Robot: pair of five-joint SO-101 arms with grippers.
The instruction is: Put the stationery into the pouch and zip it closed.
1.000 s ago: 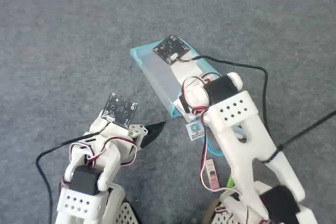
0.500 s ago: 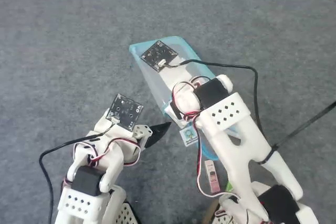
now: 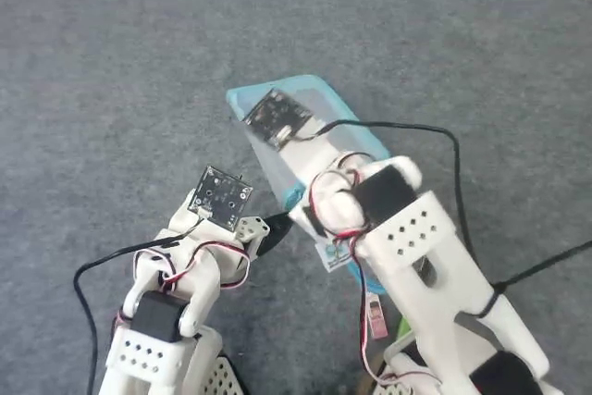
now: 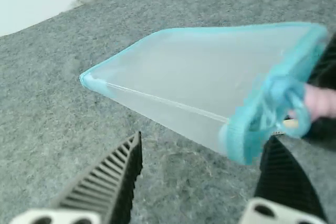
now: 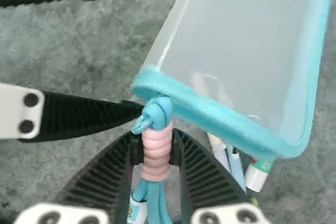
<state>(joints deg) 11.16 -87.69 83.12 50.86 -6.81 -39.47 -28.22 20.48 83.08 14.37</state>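
The right gripper point(image 5: 156, 139) is pinched on the pull point(image 5: 156, 153), a pink bead on a blue cord at one corner of the pouch point(image 5: 247, 40). The pouch is translucent with a blue rim and hangs from the right gripper, its near end held up off the grey table point(image 5: 89, 56). Pale shapes show faintly through its wall. The ends of pens point(image 5: 231, 158) show just past the rim beside the pull. So the stationery seems to be still outside, on the table, though that end does not look fully shut. How far the zip has run cannot be told.

In the left wrist view the left gripper point(image 4: 205, 145) is spread wide, one finger on each side of the pouch's near corner. Whether either finger touches the pouch cannot be told. The pull hangs at that corner, close to one finger.

In the high view the pouch hangs slantwise between the two arms, partly under the right wrist. The left gripper's dark finger sits just beside the near corner. Loading does not look begun. What seems left is opening the pouch, putting the stationery in and then zipping it closed.
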